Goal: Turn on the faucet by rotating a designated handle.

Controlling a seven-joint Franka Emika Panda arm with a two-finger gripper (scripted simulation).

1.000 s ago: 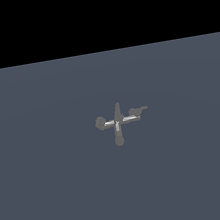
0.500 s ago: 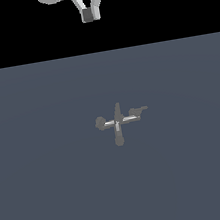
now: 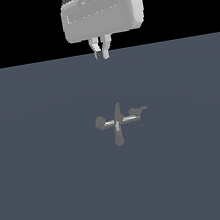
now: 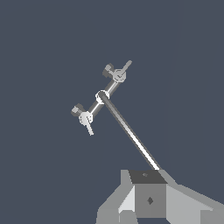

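My end effector (image 3: 102,54) hangs in the upper middle of the exterior frame, under my bulky white wrist housing, right at the line where the black background meets the dark grey-blue floor (image 3: 55,192). The two fingers (image 3: 94,47) taper downward until their tips sit together, with no visible gap between them and nothing held. In the wrist view the pads (image 4: 150,200) fill the lower middle of the frame as one grey block, again pressed together.

The faucet (image 3: 117,122) sits near the centre of the exterior frame, well below my end effector and apart from it. It is a small grey cross with a thin upright post rising from the hub. One arm runs to the exterior view's left and ends in a round knob, one comes down toward the lower edge with a rounded tip, and one runs right.

The handle (image 3: 137,111) is that right arm, ending in a thin pointed rod aimed toward the right of the frame. In the wrist view two valve ends carry thin rods, and I cannot tell which of them is the handle.
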